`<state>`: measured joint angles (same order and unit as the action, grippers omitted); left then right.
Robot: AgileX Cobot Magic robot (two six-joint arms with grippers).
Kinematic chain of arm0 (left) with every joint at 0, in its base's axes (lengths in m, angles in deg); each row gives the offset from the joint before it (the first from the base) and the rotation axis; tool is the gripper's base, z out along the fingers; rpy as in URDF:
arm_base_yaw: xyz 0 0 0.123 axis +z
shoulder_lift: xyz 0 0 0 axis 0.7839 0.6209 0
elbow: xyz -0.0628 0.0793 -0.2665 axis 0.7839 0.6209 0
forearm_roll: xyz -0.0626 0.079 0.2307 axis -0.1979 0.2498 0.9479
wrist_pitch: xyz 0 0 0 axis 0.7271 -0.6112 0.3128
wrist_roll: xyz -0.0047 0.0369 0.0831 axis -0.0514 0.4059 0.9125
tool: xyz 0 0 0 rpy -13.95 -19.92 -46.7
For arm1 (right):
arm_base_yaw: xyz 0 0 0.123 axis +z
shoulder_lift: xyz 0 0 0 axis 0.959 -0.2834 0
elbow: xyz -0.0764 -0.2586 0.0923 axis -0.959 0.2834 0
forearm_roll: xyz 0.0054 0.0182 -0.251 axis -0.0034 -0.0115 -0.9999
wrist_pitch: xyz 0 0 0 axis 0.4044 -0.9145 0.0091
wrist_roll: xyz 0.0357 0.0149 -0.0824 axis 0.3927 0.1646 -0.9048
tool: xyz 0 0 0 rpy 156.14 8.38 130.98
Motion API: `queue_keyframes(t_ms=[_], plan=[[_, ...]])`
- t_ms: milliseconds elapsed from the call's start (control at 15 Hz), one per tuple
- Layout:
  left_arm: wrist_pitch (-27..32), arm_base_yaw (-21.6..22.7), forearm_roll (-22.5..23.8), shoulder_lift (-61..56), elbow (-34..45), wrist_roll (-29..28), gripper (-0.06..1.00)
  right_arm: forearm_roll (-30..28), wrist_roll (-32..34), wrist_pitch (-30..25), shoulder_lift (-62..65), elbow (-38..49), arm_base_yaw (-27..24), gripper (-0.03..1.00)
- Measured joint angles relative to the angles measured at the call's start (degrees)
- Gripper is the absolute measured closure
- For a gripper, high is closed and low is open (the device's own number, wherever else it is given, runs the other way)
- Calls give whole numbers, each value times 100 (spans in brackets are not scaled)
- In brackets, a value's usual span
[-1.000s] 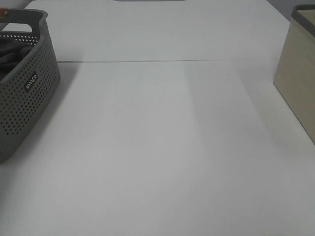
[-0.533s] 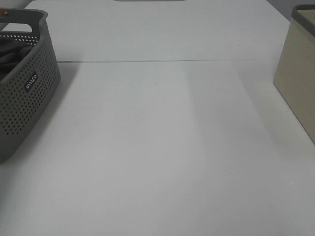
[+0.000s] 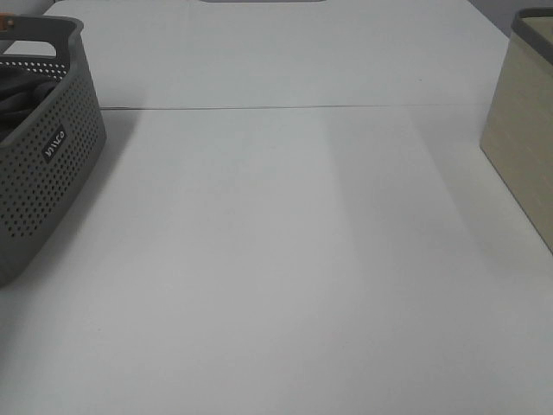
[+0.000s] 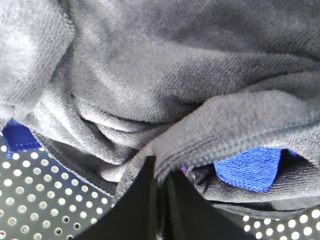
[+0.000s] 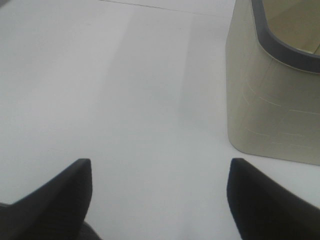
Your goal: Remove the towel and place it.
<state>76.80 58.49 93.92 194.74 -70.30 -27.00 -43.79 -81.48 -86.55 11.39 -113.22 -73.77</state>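
Note:
The dark charcoal-grey towel [image 4: 165, 75] fills the left wrist view, bunched in folds inside the grey perforated basket [image 4: 30, 200]. My left gripper [image 4: 162, 200] is shut, its two dark fingers pinching a folded edge of the towel. In the exterior high view only a bit of the towel [image 3: 15, 97] shows inside the basket [image 3: 47, 164] at the far left, and neither gripper shows there. My right gripper [image 5: 160, 200] is open and empty above the white table, with a beige bin close by.
A blue cloth [image 4: 247, 170] lies under the towel's folds, with another bit [image 4: 17, 137] near the basket wall. A beige bin [image 3: 523, 130] with a grey rim stands at the table's right edge and shows in the right wrist view [image 5: 272, 95]. A seam [image 3: 285, 107] crosses the white table.

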Motion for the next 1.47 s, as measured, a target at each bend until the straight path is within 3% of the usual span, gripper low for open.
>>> queue_keyframes(t_ms=[333,600,867,1133,1467], plan=[[17,-264,-34,-837,0,-109,94,0,0,0,0,0,0,24],[183,-825,-57,-1988,0,-120,94,0,0,0,0,0,0,24],[350,-1432,378,-2974,0,-435,94,0,0,0,0,0,0,24],[539,-2120,659,-3398,-521,-974,94,40,0,11,-74,0,0,24],[544,-3409,814,-3358,-1495,-1278,94,241,-46,17,-819,0,0,24]])
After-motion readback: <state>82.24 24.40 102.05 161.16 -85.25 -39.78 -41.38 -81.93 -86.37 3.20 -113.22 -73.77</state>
